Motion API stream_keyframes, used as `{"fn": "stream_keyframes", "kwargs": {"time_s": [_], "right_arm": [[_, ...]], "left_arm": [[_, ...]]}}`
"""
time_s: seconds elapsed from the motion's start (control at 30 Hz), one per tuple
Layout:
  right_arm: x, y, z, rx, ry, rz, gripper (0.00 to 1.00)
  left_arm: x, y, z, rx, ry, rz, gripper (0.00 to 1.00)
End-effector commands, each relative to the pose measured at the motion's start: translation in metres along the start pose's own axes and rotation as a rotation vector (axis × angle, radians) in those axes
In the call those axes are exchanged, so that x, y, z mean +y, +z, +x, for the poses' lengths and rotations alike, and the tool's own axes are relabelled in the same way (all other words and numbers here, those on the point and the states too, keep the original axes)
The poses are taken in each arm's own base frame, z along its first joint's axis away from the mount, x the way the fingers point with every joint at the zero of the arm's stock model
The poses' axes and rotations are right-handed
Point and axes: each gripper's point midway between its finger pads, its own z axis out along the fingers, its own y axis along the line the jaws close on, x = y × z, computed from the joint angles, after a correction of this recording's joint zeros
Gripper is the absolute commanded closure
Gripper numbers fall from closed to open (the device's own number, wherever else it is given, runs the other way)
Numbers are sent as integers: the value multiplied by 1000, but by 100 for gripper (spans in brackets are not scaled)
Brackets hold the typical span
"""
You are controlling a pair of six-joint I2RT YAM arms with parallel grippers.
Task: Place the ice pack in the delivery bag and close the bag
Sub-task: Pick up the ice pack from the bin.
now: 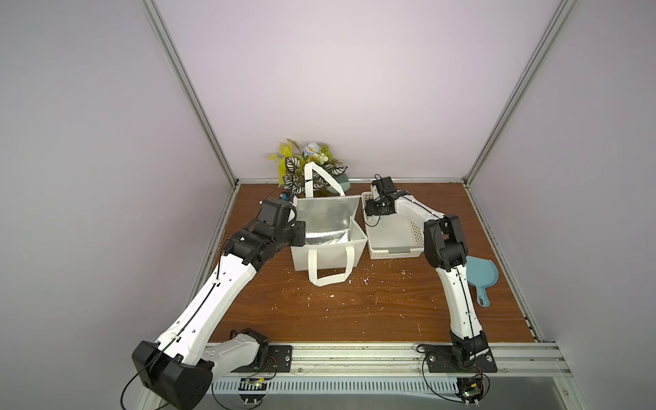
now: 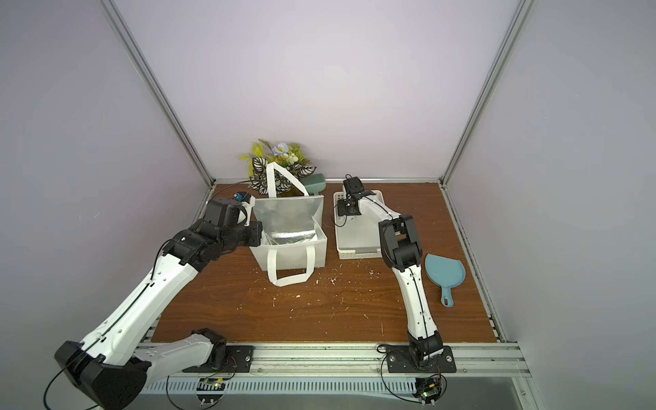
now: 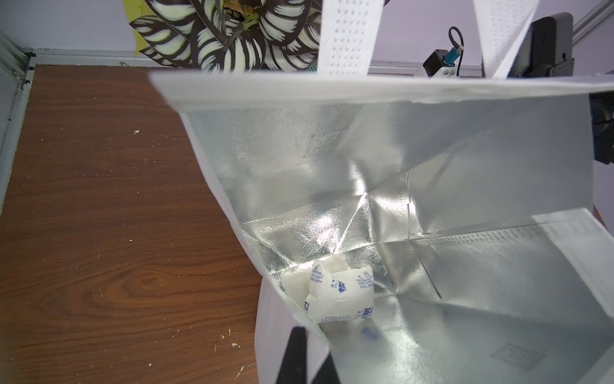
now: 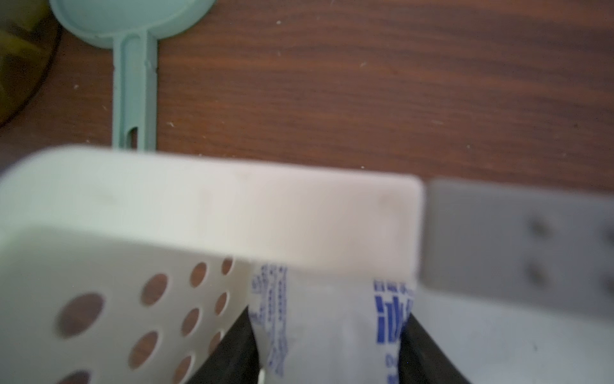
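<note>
The delivery bag (image 1: 330, 255) (image 2: 291, 255) stands open on the wooden table, its foil lining (image 3: 432, 133) showing. My left gripper (image 3: 312, 345) (image 1: 296, 232) is shut on the bag's left wall at the rim. A crumpled white ice pack (image 3: 329, 289) with blue print lies on the bag's floor. My right gripper (image 4: 329, 312) (image 1: 373, 218) reaches down into the far end of the white perforated basket (image 1: 394, 252) (image 4: 212, 206). Its two black fingers press both sides of another ice pack (image 4: 325, 335), white with blue print.
A potted plant (image 1: 312, 167) and a green brush (image 2: 314, 182) (image 4: 134, 83) stand behind the bag. A blue dustpan (image 1: 481, 277) lies right of the right arm. White crumbs dot the table in front of the bag.
</note>
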Motion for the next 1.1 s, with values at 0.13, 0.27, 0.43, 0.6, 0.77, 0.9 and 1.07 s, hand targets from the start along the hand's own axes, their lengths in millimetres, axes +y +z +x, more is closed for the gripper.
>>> {"fn": "stream_keyframes", "kwargs": {"time_s": [0.13, 0.27, 0.43, 0.6, 0.77, 0.9, 1.07], "right_arm": [[0, -39, -10, -67, -21, 7, 84], [1, -83, -21, -137, -32, 0, 84], [3, -143, -30, -216, -38, -12, 85], [14, -223, -47, -337, -61, -71, 85], [44, -317, -67, -491, -138, -193, 85], [97, -380, -67, -588, -324, -303, 81], [173, -406, -37, -598, -577, -457, 78]], "left_arm": [[0, -11, -15, -53, -13, 7, 100], [0, -12, -14, -55, -9, 5, 99], [0, -13, -14, -56, -4, 7, 99], [0, -14, -15, -63, -6, 9, 100], [0, -13, -14, -59, -7, 9, 99], [-1, -13, -13, -56, -14, 14, 99], [-1, -14, -12, -56, -13, 19, 100]]}}
